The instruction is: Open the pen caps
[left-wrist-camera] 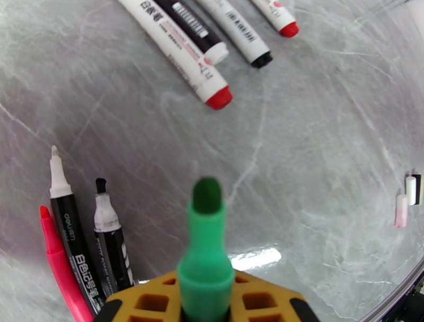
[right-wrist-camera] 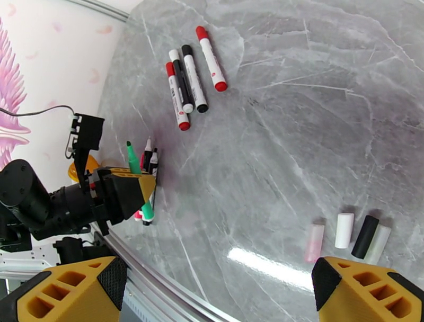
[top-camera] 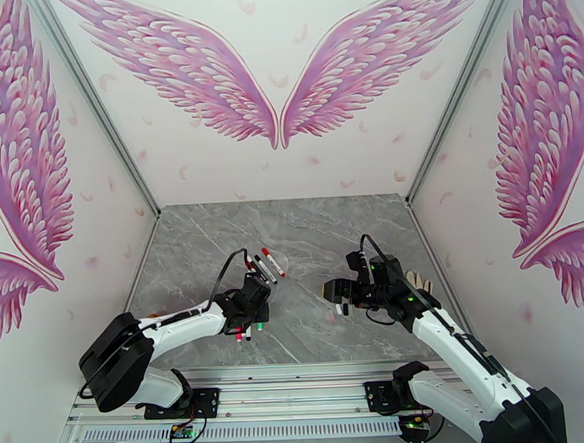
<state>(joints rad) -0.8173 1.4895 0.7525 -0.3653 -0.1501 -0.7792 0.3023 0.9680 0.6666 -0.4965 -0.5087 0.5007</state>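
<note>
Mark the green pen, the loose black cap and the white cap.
green pen (left-wrist-camera: 205, 254), left wrist view, barrel below the tip.
black cap (right-wrist-camera: 365, 236), right wrist view, middle of its side.
white cap (right-wrist-camera: 344, 231), right wrist view, middle of its side.

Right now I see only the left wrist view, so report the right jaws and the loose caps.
Observer: The right jaws stand wide open with nothing between them, close to the caps.
Operator: Count the caps.
Observer: Four in a row: a pink cap, a white cap, a black cap and a pale clear cap.
Operator: Describe the green pen's back end.
Observer: The green pen runs through the left jaws; its green tail pokes out behind them.
</note>
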